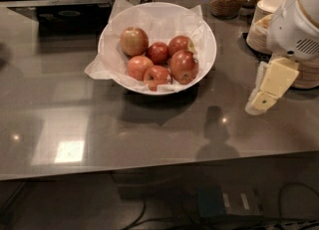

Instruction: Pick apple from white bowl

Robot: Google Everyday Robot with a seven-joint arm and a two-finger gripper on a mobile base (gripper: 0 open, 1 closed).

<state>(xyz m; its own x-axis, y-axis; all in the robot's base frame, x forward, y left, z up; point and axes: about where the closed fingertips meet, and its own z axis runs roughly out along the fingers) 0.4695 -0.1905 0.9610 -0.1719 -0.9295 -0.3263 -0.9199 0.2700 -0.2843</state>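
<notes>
Well apart — apple (134, 41) in white bowl (211, 50), gripper (256, 105) right.

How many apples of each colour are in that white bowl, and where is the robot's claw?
Pale yellowish-tan apple: 1
Big dark-red apple: 1
Smaller red apples: 4
Total: 6, all in the white bowl.
Claw: 1, hanging over the counter to the right of the bowl, apart from it.

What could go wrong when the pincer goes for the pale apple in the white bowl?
The pincer hangs right of the white bowl, while the apple lies at its back left, beside a red apple: it may grab or knock the wrong one. The crumpled paper could snag.
</notes>
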